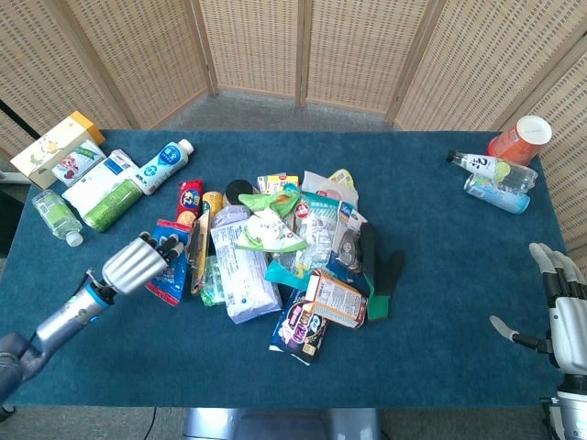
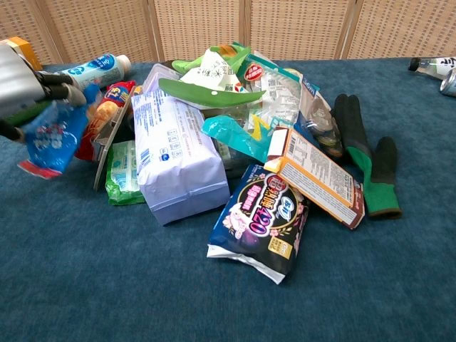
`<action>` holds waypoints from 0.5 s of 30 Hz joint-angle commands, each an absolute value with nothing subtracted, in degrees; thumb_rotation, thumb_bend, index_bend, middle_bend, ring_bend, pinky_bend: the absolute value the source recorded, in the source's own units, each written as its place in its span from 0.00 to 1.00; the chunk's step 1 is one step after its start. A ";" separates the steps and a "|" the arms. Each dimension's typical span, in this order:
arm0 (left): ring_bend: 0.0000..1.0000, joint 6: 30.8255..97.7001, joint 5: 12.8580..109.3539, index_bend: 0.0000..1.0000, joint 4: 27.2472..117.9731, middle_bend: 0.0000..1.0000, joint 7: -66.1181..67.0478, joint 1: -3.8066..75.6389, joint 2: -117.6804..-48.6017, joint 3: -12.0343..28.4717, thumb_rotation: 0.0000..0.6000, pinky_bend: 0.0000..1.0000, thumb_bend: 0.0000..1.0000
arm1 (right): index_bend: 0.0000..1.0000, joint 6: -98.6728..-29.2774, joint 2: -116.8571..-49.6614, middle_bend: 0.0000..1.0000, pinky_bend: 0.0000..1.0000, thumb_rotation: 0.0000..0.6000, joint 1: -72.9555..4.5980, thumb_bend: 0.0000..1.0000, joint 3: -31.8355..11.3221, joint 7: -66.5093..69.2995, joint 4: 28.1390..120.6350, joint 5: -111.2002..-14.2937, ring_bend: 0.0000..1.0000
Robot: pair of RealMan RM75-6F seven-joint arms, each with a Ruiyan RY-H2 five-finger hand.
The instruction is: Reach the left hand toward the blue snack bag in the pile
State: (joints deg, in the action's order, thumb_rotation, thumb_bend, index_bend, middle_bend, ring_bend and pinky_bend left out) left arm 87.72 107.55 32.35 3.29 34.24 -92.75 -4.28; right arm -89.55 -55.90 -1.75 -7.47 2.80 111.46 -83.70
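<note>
The blue snack bag (image 1: 177, 272) lies at the left edge of the pile, and my left hand (image 1: 136, 265) covers its left side with the fingers curled onto it. The chest view shows the left hand (image 2: 25, 80) gripping the top of the blue snack bag (image 2: 51, 137), which hangs tilted, clear of the pile. Beside it a red snack pack (image 2: 107, 114) is uncovered. My right hand (image 1: 561, 310) hovers at the table's right edge, fingers spread and holding nothing.
The pile holds a lavender pack (image 1: 243, 272), a dark purple pack (image 1: 303, 327), an orange-white box (image 1: 336, 300) and a black-green glove (image 1: 381, 275). Bottles and boxes (image 1: 87, 179) stand at the back left. Bottles and an orange cup (image 1: 519, 139) stand at the back right.
</note>
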 commanded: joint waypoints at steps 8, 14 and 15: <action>0.86 94.10 106.75 0.96 48.92 0.92 8.75 35.08 -79.31 -1.70 1.00 0.84 0.00 | 0.00 -89.65 -56.04 0.00 0.00 1.00 -1.68 0.00 -7.10 2.21 112.03 -84.40 0.00; 0.86 96.00 106.05 0.96 60.83 0.91 12.88 36.30 -71.09 1.81 1.00 0.83 0.00 | 0.00 -89.55 -56.11 0.00 0.00 1.00 -1.70 0.00 -6.97 2.00 112.19 -84.53 0.00; 0.86 96.07 105.90 0.96 62.42 0.91 13.44 36.41 -69.97 2.32 1.00 0.83 0.00 | 0.00 -89.55 -56.11 0.00 0.00 1.00 -1.70 0.00 -6.95 1.97 112.22 -84.57 0.00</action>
